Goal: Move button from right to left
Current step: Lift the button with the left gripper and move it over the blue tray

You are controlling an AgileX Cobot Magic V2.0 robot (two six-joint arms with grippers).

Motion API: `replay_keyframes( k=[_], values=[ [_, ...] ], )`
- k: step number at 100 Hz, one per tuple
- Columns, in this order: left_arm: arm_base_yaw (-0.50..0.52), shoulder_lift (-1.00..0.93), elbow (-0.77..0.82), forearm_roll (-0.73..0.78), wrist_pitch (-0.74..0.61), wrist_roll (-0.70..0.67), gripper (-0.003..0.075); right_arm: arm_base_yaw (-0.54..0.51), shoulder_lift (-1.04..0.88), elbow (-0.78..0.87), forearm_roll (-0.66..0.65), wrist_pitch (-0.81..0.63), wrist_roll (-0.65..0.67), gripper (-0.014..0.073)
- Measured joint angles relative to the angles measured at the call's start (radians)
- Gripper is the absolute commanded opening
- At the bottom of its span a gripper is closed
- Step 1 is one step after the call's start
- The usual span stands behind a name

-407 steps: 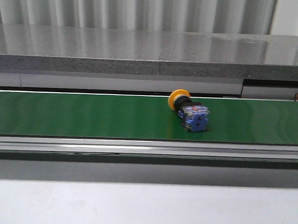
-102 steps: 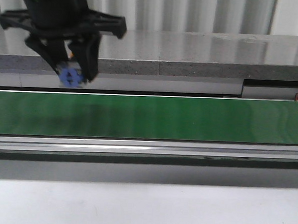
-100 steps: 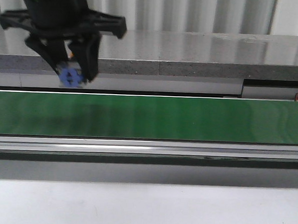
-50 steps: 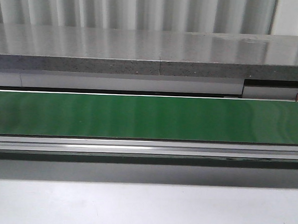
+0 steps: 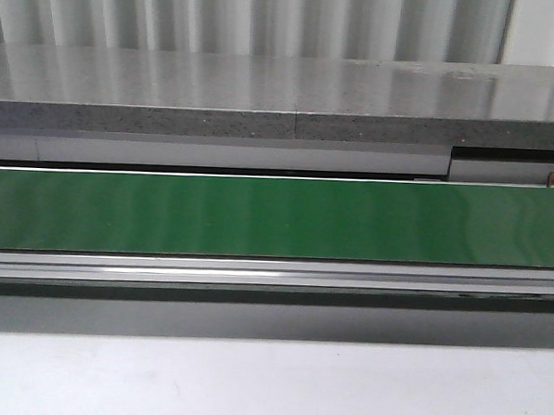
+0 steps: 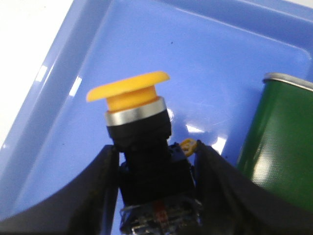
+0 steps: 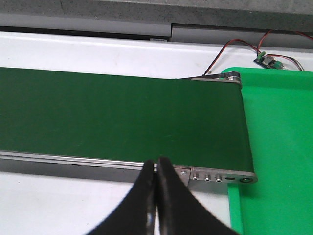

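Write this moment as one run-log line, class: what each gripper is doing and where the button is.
left gripper: shut on button, over blue tray | right gripper: shut, empty, near conveyor belt | button: not yet released

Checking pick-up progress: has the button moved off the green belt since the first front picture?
Yes. The green belt is bare in the front view; the button is now held by the left gripper over a blue tray.

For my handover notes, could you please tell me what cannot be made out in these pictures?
- Front view: neither arm nor the button shows; both lie outside the frame.
- Left wrist view: the button's contact block is cut off by the edge and the left gripper's fingers.
- Left wrist view: the blue tray runs past the edges.
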Motion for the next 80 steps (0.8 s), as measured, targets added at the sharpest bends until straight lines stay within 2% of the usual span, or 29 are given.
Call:
replay_keyframes(
  k=[49, 59, 66, 67, 80],
  values=[
    [0.02, 0.181, 0.0, -0.019, -0.083, 0.004, -0.0005, 0.0, 0.0, 0.0, 0.0, 0.0, 0.0, -0.0067],
    [0.025, 0.183, 0.0, -0.019, -0.089, 0.004, 0.009, 0.0, 0.0, 0.0, 0.0, 0.0, 0.0, -0.0067],
    [0.034, 0.183, 0.0, -0.021, -0.093, 0.004, 0.0203, 0.0, 0.0, 0.0, 0.0, 0.0, 0.0, -0.0067],
    [0.035, 0.183, 0.0, -0.021, -0.093, 0.004, 0.024, 0.0, 0.0, 0.0, 0.0, 0.0, 0.0, -0.0067],
    [0.055, 0.183, 0.0, -0.039, -0.093, 0.004, 0.0407, 0.0, 0.0, 0.0, 0.0, 0.0, 0.0, -0.0067]
  ],
)
